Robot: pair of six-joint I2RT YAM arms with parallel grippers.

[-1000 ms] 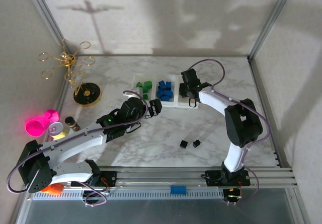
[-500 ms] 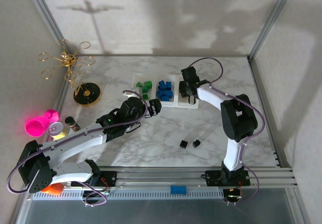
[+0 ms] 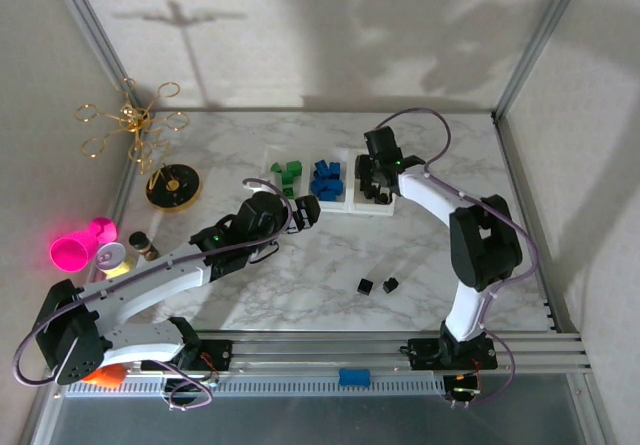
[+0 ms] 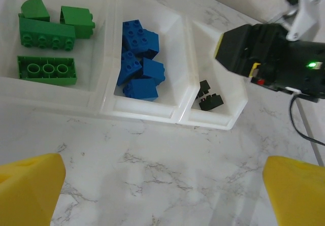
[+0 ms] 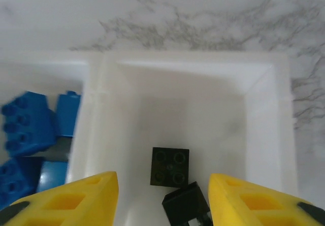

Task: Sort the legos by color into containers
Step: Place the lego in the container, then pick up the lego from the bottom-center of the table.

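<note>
Three joined white trays (image 3: 352, 205) stand at the back middle of the table. The left one holds green legos (image 4: 48, 48), the middle one blue legos (image 4: 139, 61), and the right one black legos (image 5: 170, 166). My right gripper (image 5: 163, 190) hangs open just above the right tray (image 5: 264, 129), with the black bricks lying loose between its yellow fingers (image 5: 76, 198). Two more black legos (image 3: 377, 285) lie on the marble nearer the arms. My left gripper (image 3: 305, 213) is open over bare marble in front of the trays, holding nothing.
A black-and-gold dish (image 3: 173, 186), a gold wire stand (image 3: 130, 120), a pink cup (image 3: 75, 248) and small jars (image 3: 125, 253) sit along the left side. A blue block (image 3: 353, 376) lies on the front rail. An orange cylinder (image 3: 105, 373) sits by the left base.
My right gripper has shifted slightly toward the back over the right tray. The left arm has not moved.
</note>
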